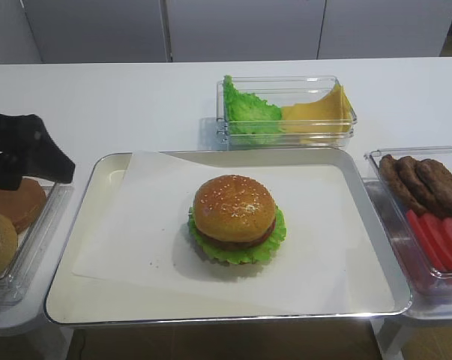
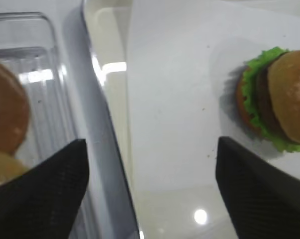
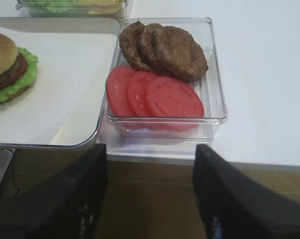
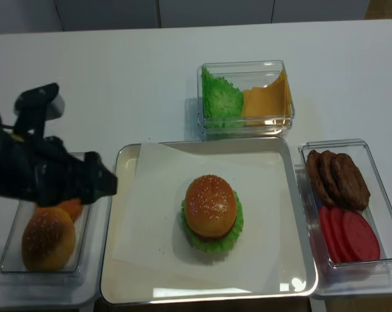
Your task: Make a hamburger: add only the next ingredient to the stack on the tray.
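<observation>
- Sesame bun top (image 1: pixel 234 207) seated squarely on the stack (image 1: pixel 237 241), mid tray (image 1: pixel 83 217); hamburger (image 4: pixel 211 212) looks complete, this step judged done.
- Lettuce frill showing all round beneath the bun, so nothing knocked askew.
- Left of the tray: bun box (image 4: pixel 41 239), one seeded bun spare inside.
- Left claw (image 2: pixel 150 191) above the tray's left rim and that box, spread wide, empty, touching nothing.
- Right claw (image 3: pixel 150 196) off the tray's right side, near the patty box (image 3: pixel 214 74), parted, empty.

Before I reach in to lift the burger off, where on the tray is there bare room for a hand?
On the tray, the white paper lies bare left of the hamburger, and right of it toward the patty box. The front strip is bare too. Left is crowded: the left gripper, open, hangs over the bun box.
</observation>
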Robot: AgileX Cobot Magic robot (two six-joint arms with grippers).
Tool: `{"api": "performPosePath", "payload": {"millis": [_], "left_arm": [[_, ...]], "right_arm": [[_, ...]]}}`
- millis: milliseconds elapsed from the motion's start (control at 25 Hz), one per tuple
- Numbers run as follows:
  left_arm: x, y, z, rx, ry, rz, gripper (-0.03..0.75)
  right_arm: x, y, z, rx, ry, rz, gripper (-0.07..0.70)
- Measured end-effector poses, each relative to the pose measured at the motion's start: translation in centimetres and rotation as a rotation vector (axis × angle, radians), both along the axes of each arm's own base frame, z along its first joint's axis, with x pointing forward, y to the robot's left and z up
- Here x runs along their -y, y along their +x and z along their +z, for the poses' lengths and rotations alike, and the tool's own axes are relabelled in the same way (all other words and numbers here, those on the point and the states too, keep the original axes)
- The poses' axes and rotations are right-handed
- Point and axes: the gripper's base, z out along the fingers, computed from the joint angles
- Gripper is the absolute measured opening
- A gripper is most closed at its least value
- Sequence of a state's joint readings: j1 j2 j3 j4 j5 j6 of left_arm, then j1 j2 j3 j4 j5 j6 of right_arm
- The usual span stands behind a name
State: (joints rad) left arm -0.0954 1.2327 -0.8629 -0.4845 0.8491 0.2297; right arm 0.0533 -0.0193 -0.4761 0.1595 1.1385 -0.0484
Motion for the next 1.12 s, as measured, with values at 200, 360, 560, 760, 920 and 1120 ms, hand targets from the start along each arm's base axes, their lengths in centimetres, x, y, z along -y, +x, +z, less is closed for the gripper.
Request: {"api": "performPosePath", "payload": {"millis": [200, 360, 560, 760, 920, 1120], "left_arm": [[-1.8, -2.5, 1.6, 0.001, 0.154, 0.076, 0.585], [-3.1, -4.6, 2.9, 0.02, 0.255, 0.139, 0.585], [-3.8, -7.5, 4.4, 0.05, 0.291, 0.165, 0.583], [-4.1, -11.0, 4.8, 0.076, 0.287, 0.167, 0.559], [-4.4, -14.5, 3.7, 0.068, 0.281, 0.178, 0.543], [-5.1, -18.8, 3.4, 0.208, 0.276, 0.215, 0.538]], "right_arm": [[0.0, 0.0, 0.0, 0.0, 0.0, 0.0, 0.431], [0.0, 0.0, 0.0, 0.0, 0.0, 0.0, 0.431], [0.0, 0.0, 0.0, 0.0, 0.0, 0.0, 0.431], [0.0, 0.0, 0.0, 0.0, 0.0, 0.0, 0.431], [0.0, 0.0, 0.0, 0.0, 0.0, 0.0, 0.432], [0.0, 0.0, 0.0, 0.0, 0.0, 0.0, 0.431]]}}
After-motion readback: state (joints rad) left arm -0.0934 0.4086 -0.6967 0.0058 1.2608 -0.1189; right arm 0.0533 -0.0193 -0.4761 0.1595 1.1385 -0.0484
